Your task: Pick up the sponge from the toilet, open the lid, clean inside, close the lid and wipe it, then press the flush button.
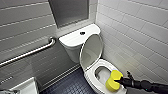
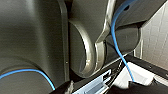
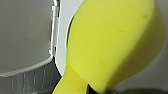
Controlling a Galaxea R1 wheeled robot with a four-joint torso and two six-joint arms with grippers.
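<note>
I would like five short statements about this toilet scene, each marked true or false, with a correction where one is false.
1. The lid is up. True.
2. The sponge is blue. False: it is yellow.
3. The flush button sits in the top of the tank. True.
4. The sponge rests on the tank. False: it is held at the front of the seat.
5. The right gripper holds the sponge. True.
</note>
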